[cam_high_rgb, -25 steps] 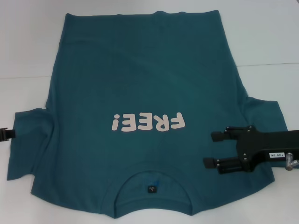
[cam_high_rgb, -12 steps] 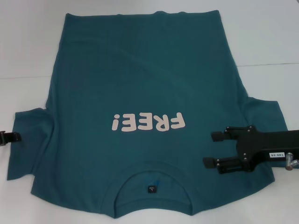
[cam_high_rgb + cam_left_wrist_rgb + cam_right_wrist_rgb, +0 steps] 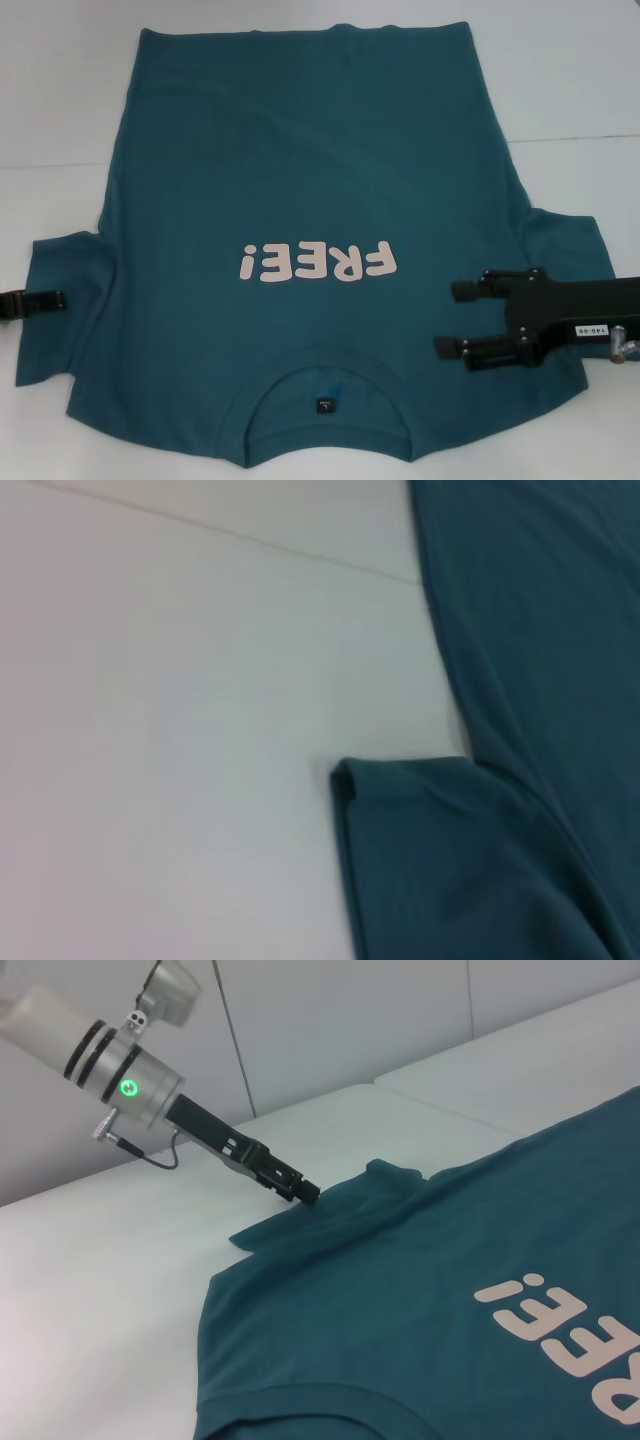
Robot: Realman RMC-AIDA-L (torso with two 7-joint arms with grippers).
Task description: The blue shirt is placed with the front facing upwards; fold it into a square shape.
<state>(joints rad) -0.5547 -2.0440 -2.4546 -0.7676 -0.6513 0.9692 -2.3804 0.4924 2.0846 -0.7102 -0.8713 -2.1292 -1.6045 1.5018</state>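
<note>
**Both my pincers at the sleeves of the spread shirt**

At the far left edge of my head view, about two thirds of the way down, my left gripper (image 3: 45, 301) pokes in as a dark tip lying over the hem of the left sleeve. From the right wrist view it shows as a slim black finger assembly (image 3: 290, 1184) whose tip meets the raised fold of that sleeve; I cannot tell whether its fingers are apart or together.

Filling the middle of the frame lies the large dark teal-blue short-sleeved cotton T-shirt (image 3: 300, 180), spread flat and front up on the white table (image 3: 60, 100). Its round neck sits at the bottom centre, nearest me, and its hem runs along the top. The off-white "FREE!" print (image 3: 318, 262) reads upside down just below the middle.

At the lower right, my right gripper (image 3: 448, 320) reaches in from the right edge over the shirt's right shoulder area, beside the right sleeve. Its two black fingers (image 3: 470, 291) stand apart, pointing toward the collar, with nothing between them.
</note>
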